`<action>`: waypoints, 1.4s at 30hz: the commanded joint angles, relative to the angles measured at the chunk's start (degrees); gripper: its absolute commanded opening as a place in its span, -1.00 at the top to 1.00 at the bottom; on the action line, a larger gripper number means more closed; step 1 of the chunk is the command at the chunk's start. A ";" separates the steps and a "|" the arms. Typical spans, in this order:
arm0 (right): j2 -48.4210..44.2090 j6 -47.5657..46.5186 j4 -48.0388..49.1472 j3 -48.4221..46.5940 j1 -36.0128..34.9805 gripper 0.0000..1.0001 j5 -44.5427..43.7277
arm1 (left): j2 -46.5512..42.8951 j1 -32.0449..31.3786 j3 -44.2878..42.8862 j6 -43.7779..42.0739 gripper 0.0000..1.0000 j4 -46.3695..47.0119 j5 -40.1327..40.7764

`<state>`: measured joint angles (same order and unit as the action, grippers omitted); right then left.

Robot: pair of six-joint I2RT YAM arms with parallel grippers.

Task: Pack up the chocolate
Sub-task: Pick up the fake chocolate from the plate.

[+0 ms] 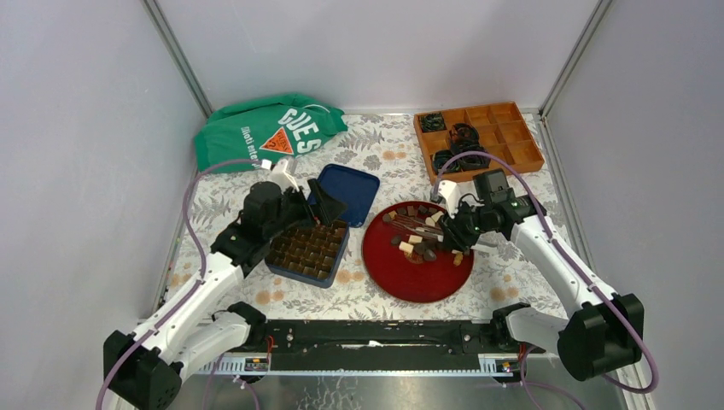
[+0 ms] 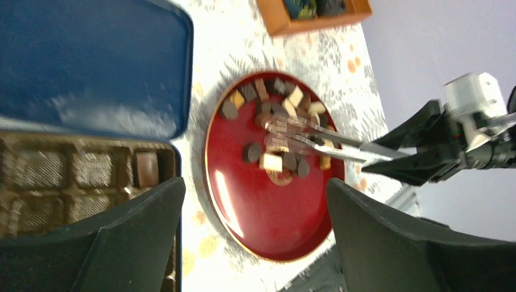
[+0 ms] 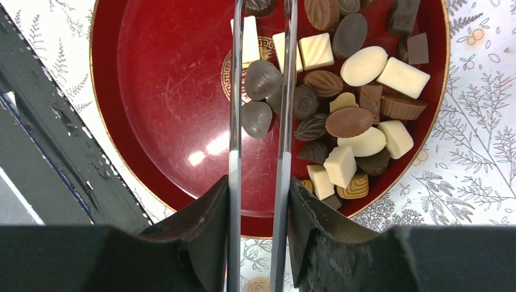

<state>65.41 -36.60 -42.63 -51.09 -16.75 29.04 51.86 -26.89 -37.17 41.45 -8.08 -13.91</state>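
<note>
Several chocolate pieces (image 1: 418,237), dark, brown and cream, lie on the red plate (image 1: 410,290). My right gripper (image 1: 457,235) is shut on metal tongs (image 1: 420,226) that reach over the pile. In the right wrist view the gripper (image 3: 258,182) holds both tong arms (image 3: 234,121), slightly apart, with a dark chocolate (image 3: 263,79) lying between them; the tips are out of frame. My left gripper (image 1: 320,209) is open and empty above the blue box tray (image 1: 307,250). In the left wrist view (image 2: 255,188) one brown chocolate (image 2: 146,168) sits in a tray cell.
The blue lid (image 1: 350,190) lies behind the box tray. A green bag (image 1: 269,128) is at the back left. An orange compartment tray (image 1: 478,137) with black coiled cables is at the back right. A black rail runs along the near edge.
</note>
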 commanded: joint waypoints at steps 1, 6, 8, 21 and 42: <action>1.96 -0.07 1.98 -2.93 0.14 0.17 -0.47 | 0.22 0.35 -7.33 -14.55 -0.88 -9.56 9.50; 3.26 -5.72 -3.70 -5.74 0.15 0.17 -0.53 | -2.66 0.42 -5.46 -19.31 -0.87 -7.16 9.30; 4.16 -7.18 -6.00 -7.34 -0.07 0.16 -0.99 | -4.83 0.41 -3.73 -21.10 -0.87 -5.94 9.27; 9.36 -9.97 -8.30 -11.47 -4.08 0.12 -6.47 | -11.93 0.36 -1.11 -24.05 -0.88 -4.39 11.49; 11.82 -15.77 -9.76 -12.71 -4.08 0.16 -12.56 | -12.10 0.43 -1.08 -24.13 -0.88 -4.71 11.30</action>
<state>78.00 -49.91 -51.20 -62.96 -20.62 16.95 40.14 -26.89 -38.68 18.44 -14.09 -3.51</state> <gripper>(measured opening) 0.422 0.938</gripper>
